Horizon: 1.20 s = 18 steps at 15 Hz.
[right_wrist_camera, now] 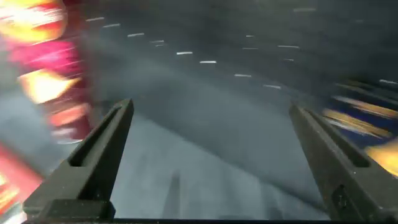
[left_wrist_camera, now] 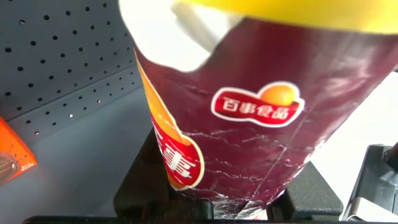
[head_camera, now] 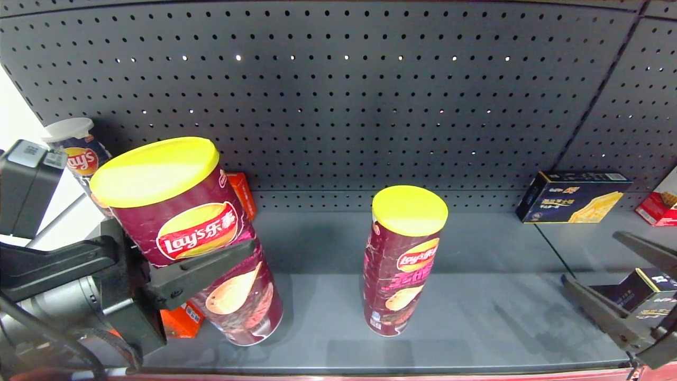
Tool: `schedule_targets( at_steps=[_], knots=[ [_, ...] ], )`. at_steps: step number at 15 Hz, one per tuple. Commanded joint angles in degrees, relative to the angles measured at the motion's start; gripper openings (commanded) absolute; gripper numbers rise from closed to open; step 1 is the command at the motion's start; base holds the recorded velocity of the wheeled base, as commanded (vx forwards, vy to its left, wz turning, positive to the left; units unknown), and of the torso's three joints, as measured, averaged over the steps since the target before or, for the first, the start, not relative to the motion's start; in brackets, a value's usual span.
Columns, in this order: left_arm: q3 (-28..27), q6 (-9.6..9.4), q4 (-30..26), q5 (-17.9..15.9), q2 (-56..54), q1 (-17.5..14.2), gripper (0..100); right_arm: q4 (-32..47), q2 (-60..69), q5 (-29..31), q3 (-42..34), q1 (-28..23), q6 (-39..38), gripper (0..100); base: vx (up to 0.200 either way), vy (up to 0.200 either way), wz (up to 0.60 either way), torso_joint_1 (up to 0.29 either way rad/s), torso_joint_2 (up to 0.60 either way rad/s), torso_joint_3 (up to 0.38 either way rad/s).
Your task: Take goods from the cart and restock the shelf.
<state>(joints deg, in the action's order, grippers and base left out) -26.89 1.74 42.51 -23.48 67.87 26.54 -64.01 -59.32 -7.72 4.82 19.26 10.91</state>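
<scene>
Head view: left gripper (head_camera: 207,255) fingers pinching yellow-lidded chip can (head_camera: 177,211) mid-body, can tilted at shelf (head_camera: 502,301) left front. Second can (head_camera: 402,259) upright mid-shelf. Right gripper (head_camera: 591,258) fingers spread wide, holding nothing, beside dark box (head_camera: 642,288).

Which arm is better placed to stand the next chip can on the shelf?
Left. The left gripper is shut on a yellow-lidded chip can, tilted over the shelf, left of the standing can. The right gripper is open and empty at the right edge.
</scene>
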Motion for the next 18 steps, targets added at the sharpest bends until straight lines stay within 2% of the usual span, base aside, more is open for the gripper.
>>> schedule_targets(
  at_steps=[1,2,6,8,10,11,18],
  knots=[
    [0.0,0.01,0.0,0.0,0.0,0.0,0,3.2,9.4,4.0,-1.3,-1.7,-0.1,100,0.000,0.000,0.00,0.000,0.00,0.000],
    [-0.1,-0.07,0.0,-0.1,0.0,0.2,0,10.0,17.5,8.4,-3.1,-1.8,-0.2,100,0.000,0.000,0.00,0.000,0.00,0.000],
    [0.1,-0.07,0.0,-0.2,0.0,0.3,0,31.8,35.5,14.7,-2.6,-1.9,-0.3,100,0.000,0.000,0.00,0.000,0.00,0.000],
    [-0.1,-0.16,0.1,-0.3,0.1,0.4,0,47.0,48.6,14.8,-3.2,-1.5,-0.7,100,0.000,0.000,0.00,0.000,0.00,0.000],
    [0.1,-0.16,0.1,-0.3,0.1,0.4,0,59.5,59.3,10.0,-4.8,1.8,-4.3,100,0.000,0.000,0.00,0.000,0.00,0.000],
    [0.0,-0.16,0.1,-0.3,0.1,0.5,0,61.1,59.3,8.2,-4.7,2.6,-6.0,100,0.000,0.000,0.00,0.000,0.00,0.000],
    [0.0,-0.16,0.1,-0.2,0.1,1.3,0,60.4,59.3,8.2,-4.8,3.2,-6.9,100,0.000,0.000,0.00,0.000,0.00,0.000]
  ],
)
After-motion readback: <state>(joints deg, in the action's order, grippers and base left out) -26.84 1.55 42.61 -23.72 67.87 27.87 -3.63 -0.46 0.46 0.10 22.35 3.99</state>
